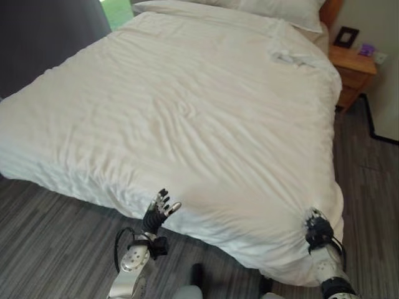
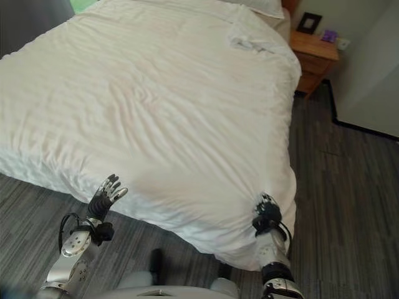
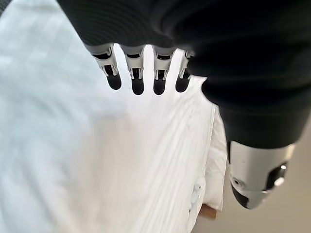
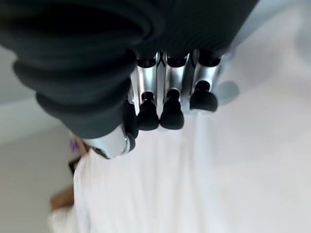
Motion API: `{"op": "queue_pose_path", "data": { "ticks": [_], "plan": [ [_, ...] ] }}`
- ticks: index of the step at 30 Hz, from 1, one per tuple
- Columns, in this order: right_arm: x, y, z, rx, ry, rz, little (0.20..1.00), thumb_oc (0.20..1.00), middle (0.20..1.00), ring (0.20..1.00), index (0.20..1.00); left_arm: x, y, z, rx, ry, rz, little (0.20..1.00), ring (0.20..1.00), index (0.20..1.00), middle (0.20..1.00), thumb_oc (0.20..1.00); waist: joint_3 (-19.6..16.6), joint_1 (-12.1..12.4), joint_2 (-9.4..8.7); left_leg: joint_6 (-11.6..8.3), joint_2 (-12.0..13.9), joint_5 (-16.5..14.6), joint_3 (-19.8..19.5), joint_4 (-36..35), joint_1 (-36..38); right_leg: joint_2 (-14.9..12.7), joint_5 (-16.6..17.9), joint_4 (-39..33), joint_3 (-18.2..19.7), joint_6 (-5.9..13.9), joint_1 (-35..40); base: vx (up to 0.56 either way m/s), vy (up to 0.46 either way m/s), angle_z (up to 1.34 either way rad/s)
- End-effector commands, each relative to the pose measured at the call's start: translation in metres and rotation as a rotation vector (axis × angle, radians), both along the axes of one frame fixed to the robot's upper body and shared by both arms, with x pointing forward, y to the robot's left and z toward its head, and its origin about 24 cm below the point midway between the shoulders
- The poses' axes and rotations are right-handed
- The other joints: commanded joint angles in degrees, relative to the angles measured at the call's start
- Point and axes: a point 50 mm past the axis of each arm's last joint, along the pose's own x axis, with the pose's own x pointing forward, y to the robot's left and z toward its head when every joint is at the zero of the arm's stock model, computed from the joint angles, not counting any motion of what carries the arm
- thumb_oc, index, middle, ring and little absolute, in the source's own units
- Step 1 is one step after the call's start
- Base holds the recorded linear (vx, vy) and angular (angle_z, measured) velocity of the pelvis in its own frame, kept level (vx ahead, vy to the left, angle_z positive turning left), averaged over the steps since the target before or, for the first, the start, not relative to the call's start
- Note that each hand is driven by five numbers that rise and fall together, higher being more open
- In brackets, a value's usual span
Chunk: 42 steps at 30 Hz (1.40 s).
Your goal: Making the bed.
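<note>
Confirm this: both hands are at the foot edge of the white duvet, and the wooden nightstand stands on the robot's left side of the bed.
Not quite. The left hand and right hand are at the duvet's foot edge, but the wooden nightstand stands on the robot's right side of the bed, as the left eye view shows.

White duvet [image 1: 187,112] with faint stripes — white pillow [image 1: 274,9], grey wood-grain floor [image 1: 50,237], orange-brown nightstand [image 1: 352,68], dark grey curtain [image 1: 43,37].

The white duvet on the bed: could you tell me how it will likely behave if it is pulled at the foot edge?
The duvet looks floppy: it is wrinkled and drapes over the bed's edge. Pulling at one spot would probably bunch it, as the folds gathered by the right robot hand suggest. The open left robot hand could likely smooth it.
</note>
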Motion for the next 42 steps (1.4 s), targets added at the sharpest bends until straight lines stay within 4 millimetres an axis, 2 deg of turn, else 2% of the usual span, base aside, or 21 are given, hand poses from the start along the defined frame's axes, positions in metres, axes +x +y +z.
{"op": "queue_pose_path", "data": {
  "ticks": [1,4,5,7,10,13,14,16,19,20,24,26,27,28,29,30,32,35,39,40,42],
  "plan": [
    [-0.042,-0.051,0.004,-0.144,0.163,-0.055,0.2,0.2,0.2,0.2,0.2,0.006,-0.012,0.011,-0.031,-0.08,-0.043,1.0,1.0,1.0,1.0,1.0,2.4,-0.6,6.08,-0.15,1.2,-4.4,0.9,0.3,0.0,-1.6,2.8,0.7,-2.6,3.09,0.9,-0.01,0.066,-0.3],
    [-0.037,-0.049,0.006,-0.158,0.159,-0.025,0.2,0.2,0.2,0.2,0.2,0.006,-0.014,0.012,-0.036,-0.08,-0.061,1.0,1.0,1.0,1.0,1.0,3.6,-1.1,5.75,0.22,1.1,-4.0,1.4,0.3,0.3,-1.7,5.7,1.2,-2.8,3.59,0.6,-0.1,0.058,-0.33],
    [-0.029,-0.044,0.007,-0.183,0.159,0.02,1.0,1.0,1.0,1.0,1.0,0.007,-0.014,0.015,-0.032,-0.095,-0.07,1.0,1.0,1.0,1.0,1.0,5.1,-1.0,6.63,0.76,1.9,-3.9,3.0,0.3,0.7,-1.3,4.0,6.2,-5.3,2.94,-0.5,-0.27,0.162,-0.22],
    [-0.006,-0.038,0.02,-0.275,0.114,0.144,1.0,1.0,1.0,1.0,1.0,0.009,-0.014,0.023,-0.035,-0.124,-0.072,1.0,1.0,1.0,1.0,1.0,6.2,0.3,7.47,1.76,2.7,-2.7,7.2,0.3,1.4,-0.9,-2.4,17.3,-10.3,1.06,-0.1,-0.28,0.28,-0.88],
    [0.011,-0.026,0.031,-0.365,0.065,0.274,1.0,1.0,1.0,1.0,1.0,0.01,-0.016,0.029,-0.028,-0.149,-0.096,1.0,1.0,1.0,1.0,1.0,4.9,1.5,7.34,3.12,2.4,-3.4,9.9,0.3,2.3,-0.4,-8.3,29.3,-10.6,1.25,2.0,-0.15,0.166,-1.09],
    [0.023,-0.018,0.041,-0.404,0.003,0.333,1.0,1.0,1.0,1.0,1.0,0.012,-0.018,0.033,-0.04,-0.165,-0.104,1.0,1.0,1.0,1.0,1.0,2.8,2.7,6.07,3.87,1.3,-3.0,12.1,0.3,1.5,0.8,-8.2,31.4,-10.1,2.29,6.2,-0.15,0.029,-0.54],
    [0.043,-0.01,0.062,-0.47,-0.099,0.38,1.0,1.0,1.0,1.0,1.0,0.014,-0.023,0.042,-0.086,-0.206,-0.108,1.0,1.0,1.0,1.0,1.0,1.2,3.4,5.45,4.18,0.7,-1.7,14.3,0.4,-0.3,2.7,-7.0,31.5,-9.0,3.12,9.3,-0.24,0.0,-0.64],
    [0.061,0.002,0.085,-0.556,-0.197,0.455,1.0,1.0,1.0,1.0,1.0,0.015,-0.025,0.052,-0.114,-0.257,-0.102,1.0,1.0,1.0,1.0,1.0,0.5,5.5,5.11,3.84,1.0,-0.4,17.2,0.5,-1.7,4.2,-8.3,26.1,-9.0,2.25,12.5,-0.29,-0.029,-0.72],
    [0.08,0.02,0.117,-0.698,-0.323,0.563,1.0,1.0,1.0,1.0,1.0,0.017,-0.025,0.068,-0.126,-0.335,-0.095,1.0,1.0,1.0,1.0,1.0,-0.4,7.5,5.92,2.53,3.3,1.6,20.2,1.1,-2.6,7.6,-17.5,16.3,-10.4,-1.85,15.5,-0.33,-0.189,-1.54],
    [0.087,0.03,0.138,-0.81,-0.385,0.634,1.0,1.0,1.0,1.0,1.0,0.017,-0.024,0.074,-0.126,-0.371,-0.082,1.0,1.0,1.0,1.0,1.0,-0.3,7.5,6.46,1.22,5.3,2.7,22.6,3.1,-3.8,10.0,-17.9,10.0,-9.3,-3.01,17.3,-0.28,-0.228,-1.58],
    [0.087,0.04,0.157,-0.9,-0.46,0.695,1.0,1.0,1.0,1.0,1.0,0.018,-0.029,0.079,-0.137,-0.401,-0.086,1.0,1.0,1.0,1.0,1.0,1.1,7.3,7.1,-0.63,8.3,3.3,23.8,9.6,-6.7,11.5,-16.7,5.3,-7.8,-4.25,17.9,-0.24,-0.163,-0.81],
    [0.081,0.049,0.169,-0.978,-0.499,0.744,1.0,1.0,1.0,1.0,1.0,0.018,-0.031,0.074,-0.143,-0.391,-0.049,1.0,1.0,1.0,1.0,1.0,3.4,8.3,8.54,-4.2,7.6,6.5,11.1,15.2,-9.9,12.6,-14.1,1.7,-4.6,-5.75,17.2,-0.36,-0.143,-0.62],
    [0.081,0.049,0.169,-0.979,-0.498,0.744,1.0,1.0,1.0,1.0,1.0,0.018,-0.032,0.074,-0.143,-0.391,-0.05,1.0,1.0,1.0,1.0,1.0,3.5,8.1,8.63,-4.26,7.7,6.6,10.9,15.2,-9.9,12.7,-14.1,1.6,-4.8,-5.8,17.2,-0.25,-0.016,-1.24],
    [0.076,0.051,0.168,-1.002,-0.483,0.785,1.0,1.0,1.0,1.0,1.0,0.021,-0.036,0.068,-0.135,-0.364,-0.04,1.0,1.0,1.0,1.0,1.0,4.5,8.2,8.57,-4.58,4.0,4.4,-0.2,16.2,-9.5,11.9,-13.1,2.3,-2.0,-6.07,15.8,-0.13,0.006,-1.29],
    [0.075,0.051,0.168,-1.003,-0.483,0.785,1.0,1.0,1.0,1.0,1.0,0.022,-0.036,0.068,-0.136,-0.364,-0.04,1.0,1.0,1.0,1.0,1.0,4.4,8.1,8.64,-4.55,4.0,4.6,-0.3,16.1,-9.6,11.9,-13.0,2.2,-2.1,-6.08,15.7,-0.2,-0.004,-1.21],
    [0.067,0.049,0.167,-1.002,-0.477,0.789,1.0,1.0,1.0,1.0,1.0,0.022,-0.041,0.066,-0.13,-0.355,-0.041,1.0,1.0,1.0,1.0,1.0,4.4,7.1,8.13,-3.05,0.9,-0.1,-6.7,17.5,-8.0,11.2,-11.6,2.1,1.1,-5.81,14.1,-0.1,-0.017,-1.08],
    [0.062,0.045,0.162,-1.019,-0.444,0.807,1.0,1.0,1.0,1.0,1.0,0.024,-0.047,0.062,-0.138,-0.339,-0.052,1.0,1.0,1.0,1.0,1.0,4.1,5.9,8.11,-1.41,-2.1,-6.0,-11.1,17.7,-4.1,11.2,-10.5,1.8,3.9,-5.51,12.7,-0.08,-0.008,-1.08],
    [0.058,0.041,0.157,-1.021,-0.406,0.797,1.0,1.0,1.0,1.0,1.0,0.031,-0.06,0.06,-0.14,-0.322,-0.095,1.0,1.0,1.0,1.0,1.0,2.9,3.5,9.55,1.47,-3.4,-6.8,-14.1,10.3,1.3,12.8,-9.8,2.9,7.8,-5.43,10.2,0.03,0.093,-1.26],
    [0.06,0.046,0.15,-0.974,-0.398,0.812,1.0,1.0,1.0,1.0,1.0,0.04,-0.07,0.059,-0.112,-0.308,-0.131,1.0,1.0,1.0,1.0,1.0,1.2,0.8,10.12,3.18,-3.0,-5.0,-11.2,1.8,5.4,13.9,-11.0,8.9,9.6,-4.91,6.3,0.07,0.09,-0.47],
    [0.06,0.049,0.15,-0.977,-0.404,0.82,1.0,1.0,1.0,1.0,1.0,0.041,-0.071,0.061,-0.106,-0.312,-0.136,1.0,1.0,1.0,1.0,1.0,1.7,0.3,10.54,3.49,-2.7,-4.7,-10.3,0.8,6.1,14.0,-11.2,12.7,9.3,-3.81,4.3,0.02,0.12,-1.25],
    [0.062,0.056,0.15,-0.97,-0.413,0.838,1.0,1.0,1.0,1.0,1.0,0.044,-0.072,0.062,-0.093,-0.316,-0.13,1.0,1.0,1.0,1.0,1.0,3.8,-1.4,11.16,3.9,-1.7,-5.2,-7.3,0.3,7.7,11.9,-7.1,25.1,7.0,0.65,-3.2,-0.01,0.109,-1.45]
  ]
}}
